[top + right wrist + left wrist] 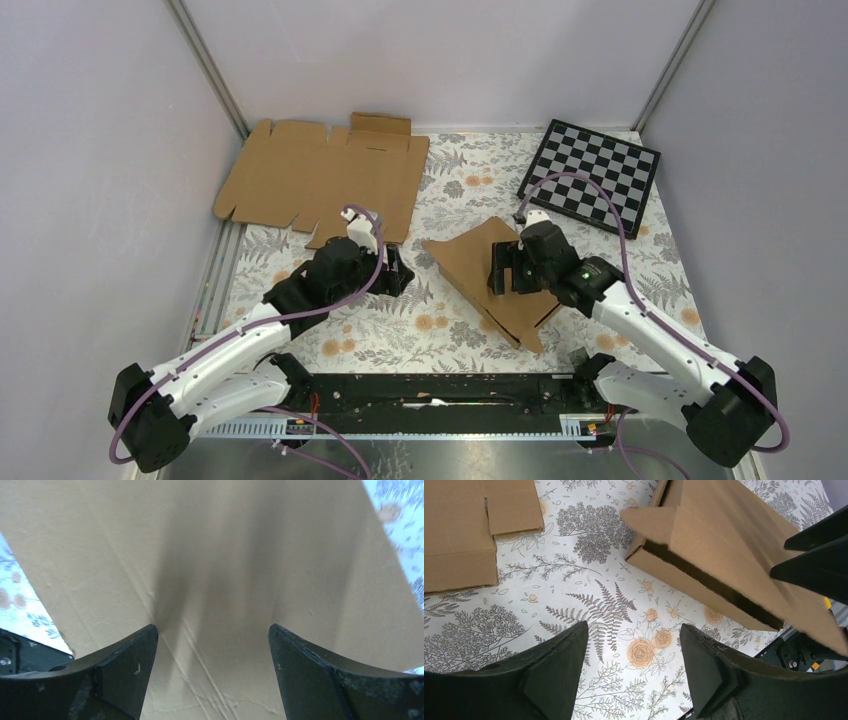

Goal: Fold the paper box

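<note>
The paper box (470, 262) lies with its lid folded over but still ajar near the table's middle, a shallow brown cardboard shape turned corner-on. In the left wrist view the box (724, 555) shows a dark gap under its lid along the near side. My right gripper (508, 272) is over the box's top, open, with bare creased cardboard (215, 555) between its fingers. Its tips (145, 640) are close to that surface; whether they touch it I cannot tell. My left gripper (398, 270) is left of the box, open over the flowered cloth (644, 650), apart from the box and holding nothing.
A flat, unfolded brown cardboard sheet (320, 180) lies at the back left, and its edge (459, 530) shows in the left wrist view. A black-and-white checkerboard (590, 175) sits at the back right. Grey walls close in the table's left, back and right sides.
</note>
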Controlling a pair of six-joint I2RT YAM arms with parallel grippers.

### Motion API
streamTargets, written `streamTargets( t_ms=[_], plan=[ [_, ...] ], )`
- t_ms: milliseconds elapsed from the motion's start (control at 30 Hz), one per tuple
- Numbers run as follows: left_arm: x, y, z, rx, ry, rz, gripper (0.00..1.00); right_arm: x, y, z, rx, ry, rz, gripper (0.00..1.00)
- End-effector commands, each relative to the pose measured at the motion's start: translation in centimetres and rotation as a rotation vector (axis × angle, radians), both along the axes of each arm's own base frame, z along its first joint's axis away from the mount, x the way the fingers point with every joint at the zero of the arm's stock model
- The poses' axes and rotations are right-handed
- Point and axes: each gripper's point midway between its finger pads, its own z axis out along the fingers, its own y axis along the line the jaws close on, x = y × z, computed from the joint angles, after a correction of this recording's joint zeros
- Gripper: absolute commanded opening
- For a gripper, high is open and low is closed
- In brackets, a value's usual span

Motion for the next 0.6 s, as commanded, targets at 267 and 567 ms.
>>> streamTargets(
  t_ms=[267, 567],
  plan=[
    [0.3, -0.2, 0.2, -0.036, -0.017, 0.013, 0.73, -2.9, -1.6, -8.5, -0.003, 0.186, -0.15, 0.86],
    [-1.0, -1.6, -1.9, -0.12, 0.074, -0.03, 0.71, -0.8, -2.2, -4.2, -0.058, 0.07, -0.128, 0.97]
  ],
)
